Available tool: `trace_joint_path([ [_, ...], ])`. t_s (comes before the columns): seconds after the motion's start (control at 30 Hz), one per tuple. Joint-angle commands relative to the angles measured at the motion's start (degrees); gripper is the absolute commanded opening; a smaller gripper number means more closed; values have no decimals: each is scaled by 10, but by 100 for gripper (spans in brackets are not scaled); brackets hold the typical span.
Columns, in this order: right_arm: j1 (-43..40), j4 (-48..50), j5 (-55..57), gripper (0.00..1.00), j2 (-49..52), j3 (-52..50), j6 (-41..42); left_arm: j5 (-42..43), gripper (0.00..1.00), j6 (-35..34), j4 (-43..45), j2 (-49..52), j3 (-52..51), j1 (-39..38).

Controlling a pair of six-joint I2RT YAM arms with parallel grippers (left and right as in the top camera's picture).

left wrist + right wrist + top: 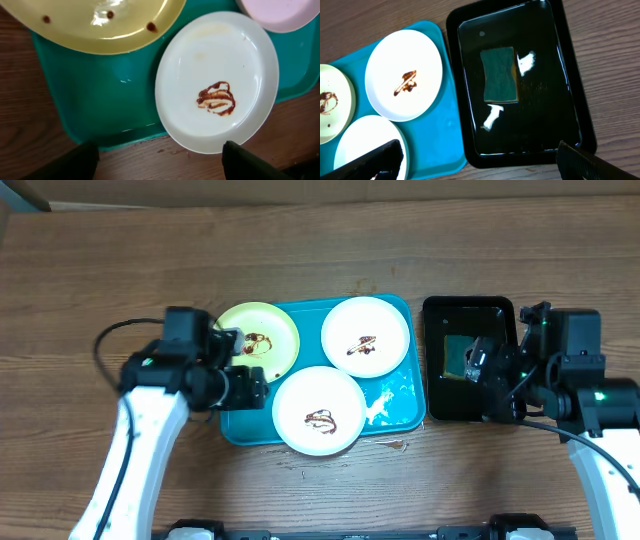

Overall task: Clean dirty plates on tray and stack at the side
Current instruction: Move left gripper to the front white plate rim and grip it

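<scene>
Hovering over the black tray (545, 120) with jaws spread wide and empty, the right gripper (477, 152) faces the sponge (499, 75) — just beyond its tips, long axis pointing away, so closing should pinch its short side. The three smeared plates (404, 75) lie left — on the blue tray (435, 130).

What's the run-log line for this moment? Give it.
plates: three smeared, on tray | stacked: none | sponge: in black tray | left gripper: open, over tray | right gripper: open, over black tray
</scene>
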Motion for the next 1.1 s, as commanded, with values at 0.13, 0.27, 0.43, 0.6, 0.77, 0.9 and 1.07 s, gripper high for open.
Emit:
trace_joint_path([
  [0.13, 2, 5, -3, 100, 2, 15, 1, -21, 62, -4, 5, 134, 9, -74],
  [0.27, 2, 5, -3, 100, 2, 15, 1, -35, 58, -4, 7, 187, 9, -85],
  [0.43, 2, 5, -3, 100, 2, 15, 1, -35, 48, -16, 23, 233, 9, -85],
  [0.6, 2, 5, -3, 100, 2, 15, 1, -32, 24, -28, 33, 252, 9, -85],
  [0.77, 2, 5, -3, 100, 2, 15, 1, -30, 11, -28, 41, 253, 9, -85],
  [0.9, 2, 6, -3, 100, 2, 15, 1, -30, 4, -28, 44, 253, 9, -85],
  [1.07, 2, 14, -3, 95, 2, 15, 1, -30, 4, -28, 47, 253, 9, -85],
])
